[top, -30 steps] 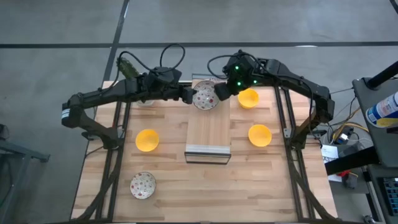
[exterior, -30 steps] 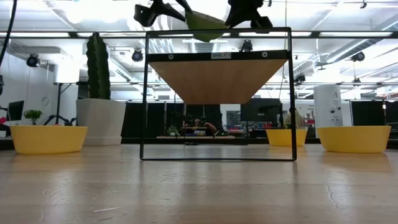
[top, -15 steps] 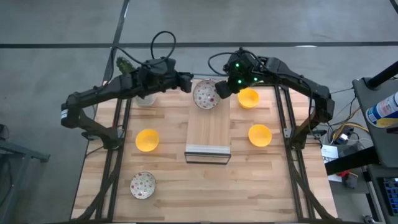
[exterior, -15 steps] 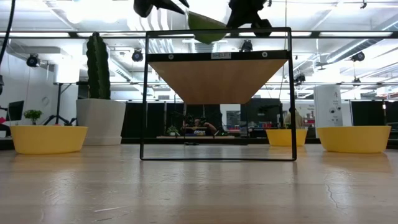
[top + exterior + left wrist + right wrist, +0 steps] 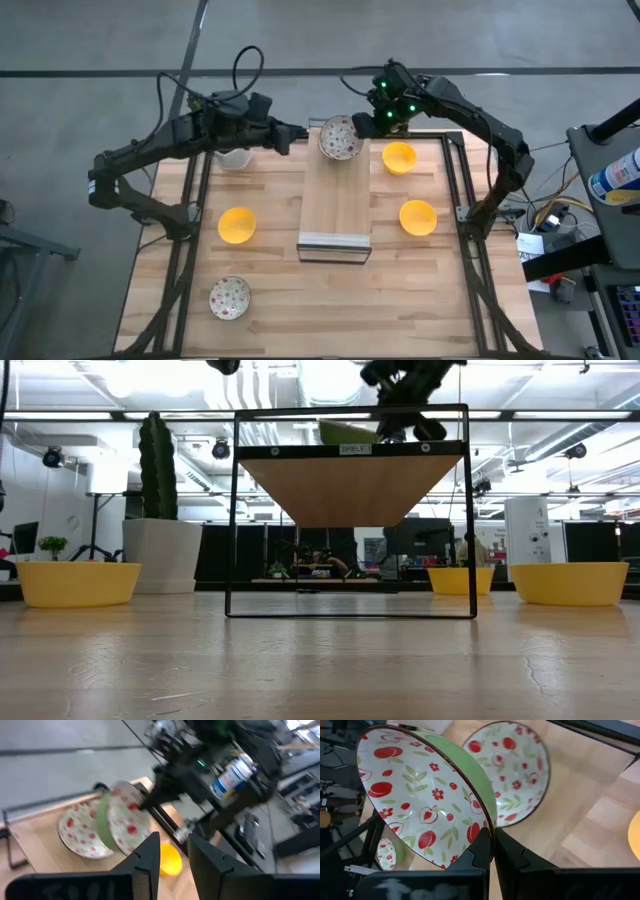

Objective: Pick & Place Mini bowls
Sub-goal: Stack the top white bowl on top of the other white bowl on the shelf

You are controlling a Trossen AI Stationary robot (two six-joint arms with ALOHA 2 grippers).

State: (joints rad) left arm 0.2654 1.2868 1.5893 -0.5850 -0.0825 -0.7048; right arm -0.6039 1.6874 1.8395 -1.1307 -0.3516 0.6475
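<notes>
High view: a wooden table (image 5: 330,300) stood on grey floor, with a raised wooden shelf (image 5: 335,205) at its centre. The right pincer (image 5: 362,128) held a floral bowl (image 5: 339,138) by its rim over the shelf's far end. The left pincer (image 5: 298,133) hung apart from that bowl, to its left, holding nothing. Three yellow bowls (image 5: 237,225) (image 5: 399,157) (image 5: 417,216) and another floral bowl (image 5: 229,297) sat on the table.

Low view: a lit workshop lay behind the table. The held bowl (image 5: 347,432) sat tilted just above the shelf frame (image 5: 350,510). A cactus in a white planter (image 5: 160,530) stood at left, beside it a yellow bowl (image 5: 78,582).

Left wrist view: the left pincer's fingers (image 5: 150,857) stood parted, empty; ahead, the held bowl (image 5: 127,822) overlapped a third floral bowl (image 5: 80,830).

Right wrist view: the right pincer's fingers (image 5: 482,847) were clamped nearly together on the bowl's rim (image 5: 485,817); the third floral bowl (image 5: 512,770) lay beyond on the wood.
</notes>
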